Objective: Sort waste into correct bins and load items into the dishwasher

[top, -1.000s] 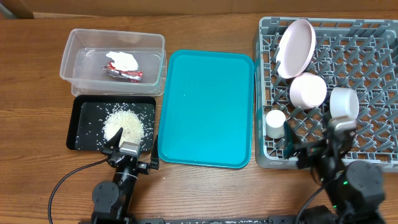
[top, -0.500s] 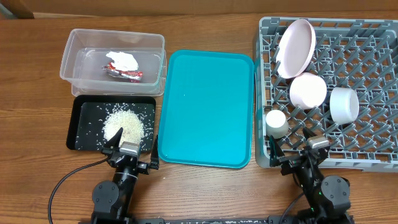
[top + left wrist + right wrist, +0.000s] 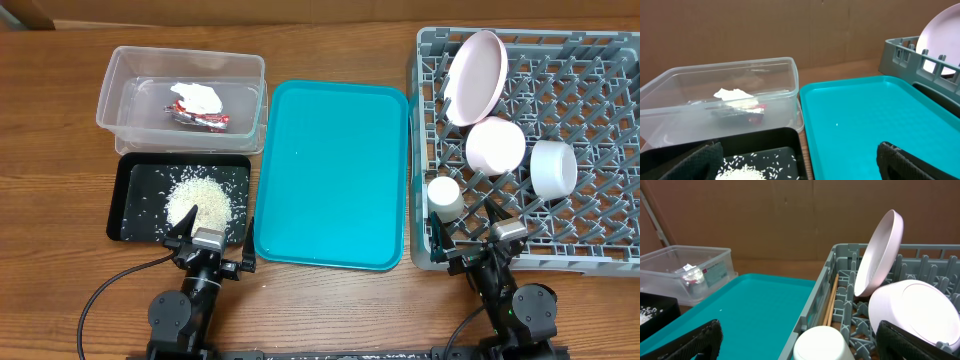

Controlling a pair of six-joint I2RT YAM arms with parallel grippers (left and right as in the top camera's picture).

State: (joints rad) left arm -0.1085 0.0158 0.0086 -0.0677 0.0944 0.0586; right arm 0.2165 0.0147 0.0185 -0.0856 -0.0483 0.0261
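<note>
The clear tub (image 3: 110,100) holds the white tissue wad (image 3: 198,97) and the red wrapper (image 3: 207,121). The black tray (image 3: 135,190) holds the rice heap (image 3: 200,197). The grey dish rack (image 3: 600,90) holds the upright plate (image 3: 475,75), the pink bowl (image 3: 495,145), the white bowl (image 3: 553,167) and the small cup (image 3: 444,197). The chopsticks (image 3: 831,302) lie along the rack's left wall. My left gripper (image 3: 210,245) is open and empty at the black tray's near edge. My right gripper (image 3: 490,250) is open and empty at the rack's front edge, in front of the cup (image 3: 822,342).
A large teal serving tray (image 3: 335,150) lies between the bins and the rack, with nothing on it. Bare wooden table runs along the front, where both arm bases stand.
My right gripper has come down at the rack's front edge. The white bowl stays in the rack. The left arm has not moved.
</note>
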